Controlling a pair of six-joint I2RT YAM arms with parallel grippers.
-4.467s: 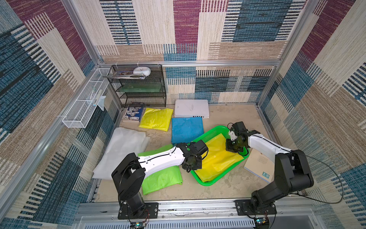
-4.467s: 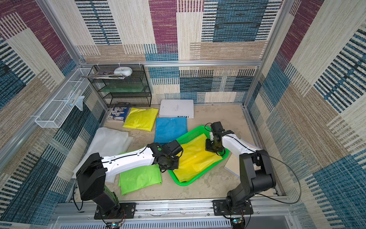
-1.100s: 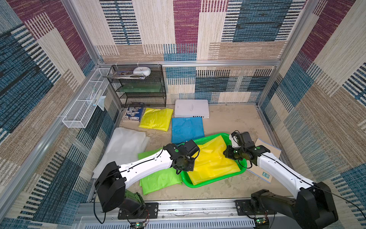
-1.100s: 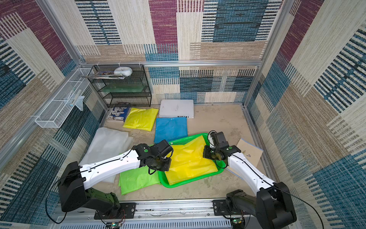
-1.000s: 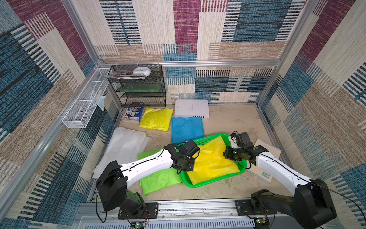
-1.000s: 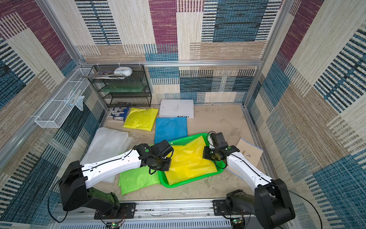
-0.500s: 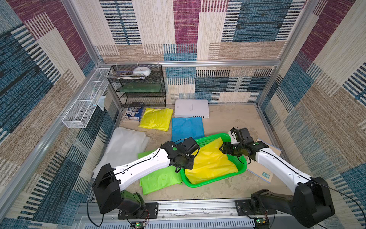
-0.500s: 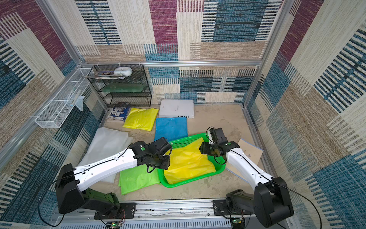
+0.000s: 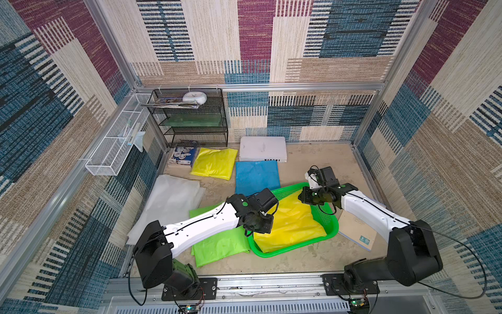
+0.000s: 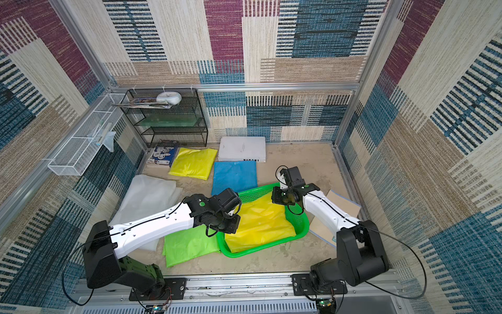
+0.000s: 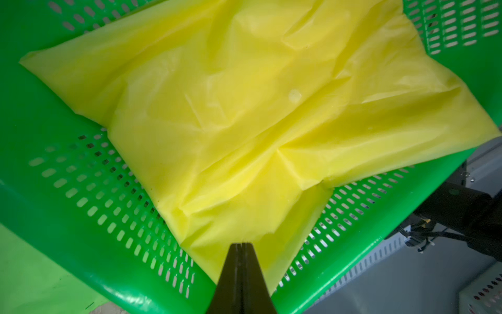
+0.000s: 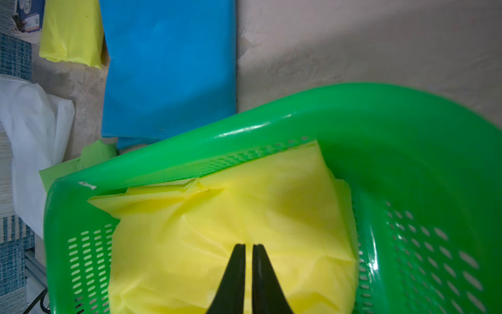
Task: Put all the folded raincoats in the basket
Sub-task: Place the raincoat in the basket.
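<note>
Found folded raincoat [image 9: 292, 221] inside basket [image 9: 285, 251], directly beneath left gripper [image 11: 241, 246] and right gripper [image 12: 248, 246]. Left pinched tight, right nearly so. Nothing held.

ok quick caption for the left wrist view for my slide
Shut left gripper over a folded yellow raincoat lying in the green perforated basket.

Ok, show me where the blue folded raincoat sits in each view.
Top view: blue raincoat flat on the floor, just beyond the basket.
Top view: same spot, beyond the basket.
Left wrist: not in it.
Right wrist: blue raincoat past the basket rim.
Shared landmark: the basket, in all four.
</note>
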